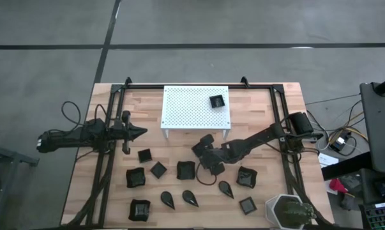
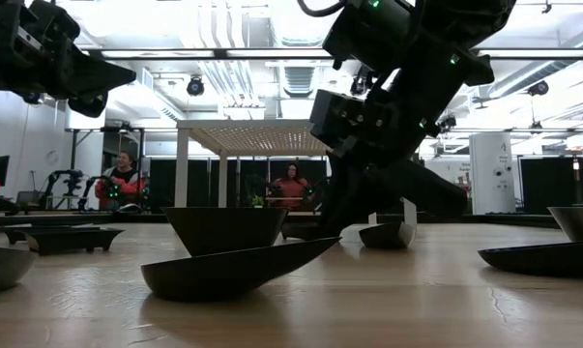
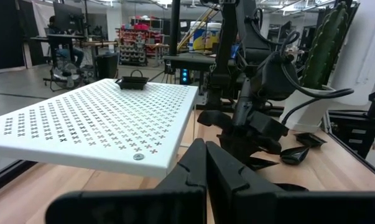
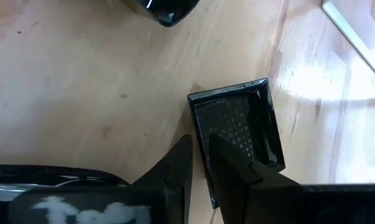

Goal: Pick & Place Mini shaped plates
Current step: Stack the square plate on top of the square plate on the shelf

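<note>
Right pincer is closing on a square plate's (image 4: 237,127) rim on the table

You're working at a pale wooden table (image 1: 179,195) set on a grey concrete floor (image 1: 45,38) crossed by dark seams. Beyond the table's far edge the room opens into a wide workshop — bright ceiling lights (image 2: 272,19) and exposed ducting overhead, white pillars, dark screens along the sides. Two people (image 2: 125,179) sit at benches in the distance. Look past the left arm and you'll see shelving packed with red and dark gear (image 3: 137,37) — plus a desk with a monitor (image 3: 66,18) farther back.
</note>
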